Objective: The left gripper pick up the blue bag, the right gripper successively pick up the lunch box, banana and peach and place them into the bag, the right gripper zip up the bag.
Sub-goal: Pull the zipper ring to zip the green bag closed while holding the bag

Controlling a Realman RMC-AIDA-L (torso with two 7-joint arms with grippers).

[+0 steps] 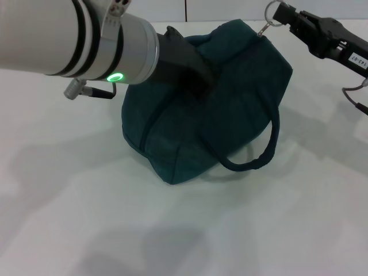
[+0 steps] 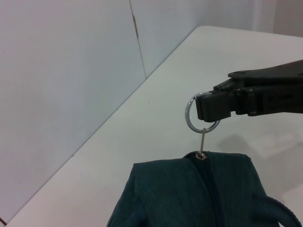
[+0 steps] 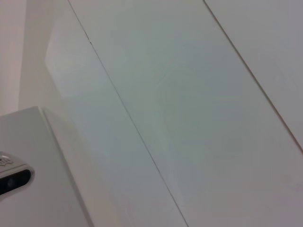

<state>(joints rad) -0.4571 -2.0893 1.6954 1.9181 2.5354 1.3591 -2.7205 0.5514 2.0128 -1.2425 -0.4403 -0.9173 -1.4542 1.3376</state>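
The blue bag [image 1: 230, 115] lies on the white table, its zipper [image 2: 212, 196] closed along the top. My right gripper [image 1: 286, 15] is at the bag's far right end, shut on the metal ring pull [image 2: 202, 113] and holding it up off the fabric. From the left, my left gripper [image 1: 198, 80] reaches onto the top of the bag and pinches the bunched cloth there, with its tips buried in the fold. One loop handle [image 1: 261, 155] hangs down the bag's near side. The lunch box, banana and peach are out of view.
The white table [image 1: 86, 218] spreads around the bag. A white panelled wall [image 2: 71, 71] stands close behind the table's far edge. My left arm's silver wrist [image 1: 86, 40] fills the upper left of the head view. The right wrist view shows white panels and, at its lower left, a camera lens.
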